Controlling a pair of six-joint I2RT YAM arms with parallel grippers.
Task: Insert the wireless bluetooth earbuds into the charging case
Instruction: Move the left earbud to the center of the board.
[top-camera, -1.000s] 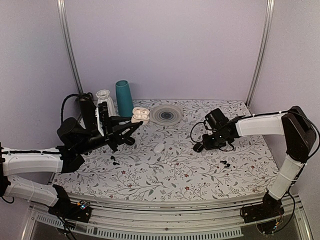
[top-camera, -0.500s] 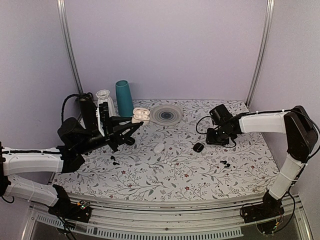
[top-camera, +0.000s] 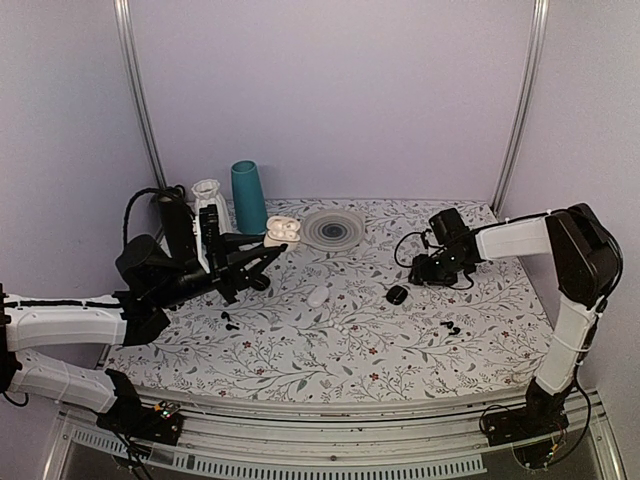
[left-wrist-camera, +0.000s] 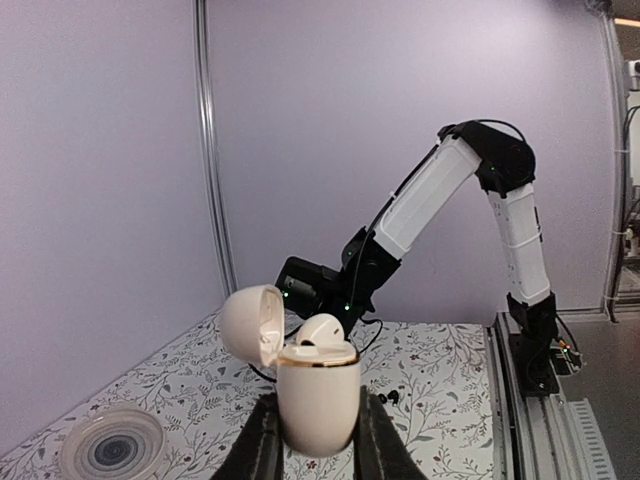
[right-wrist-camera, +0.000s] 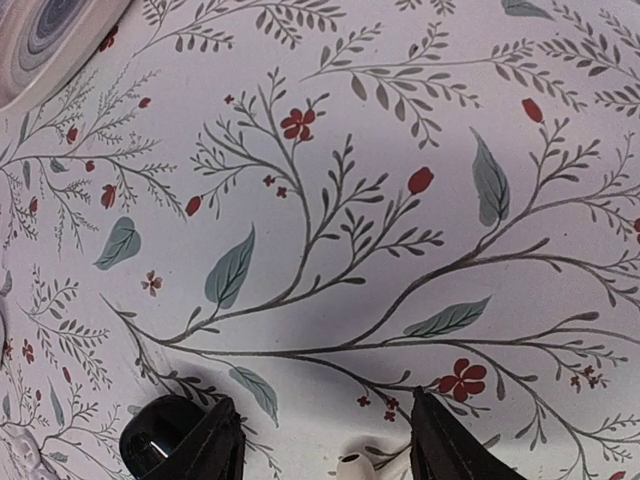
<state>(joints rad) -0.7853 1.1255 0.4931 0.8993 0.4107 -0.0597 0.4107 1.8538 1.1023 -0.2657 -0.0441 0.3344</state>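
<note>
Glossy white clamshell charging case (left-wrist-camera: 318, 395), lid open, clenched aloft in left claw (left-wrist-camera: 318, 440); one tiny white earbud (left-wrist-camera: 322, 330) sat inside. Right claw (right-wrist-camera: 318, 440) released, straddling second white earbud (right-wrist-camera: 352, 466) on floral worktop (right-wrist-camera: 400, 150). Step judged: pickup. Next: lowered, centred pinch needed.

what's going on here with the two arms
The left tool is shut on the white charging case, holding it upright above the table with its lid open. One white earbud sits at the top of the case, not clearly seated. The right tool is open, low over the table's far right part. A round black case lies by one finger, and a small white piece, probably the other earbud, lies between its fingers.
</note>
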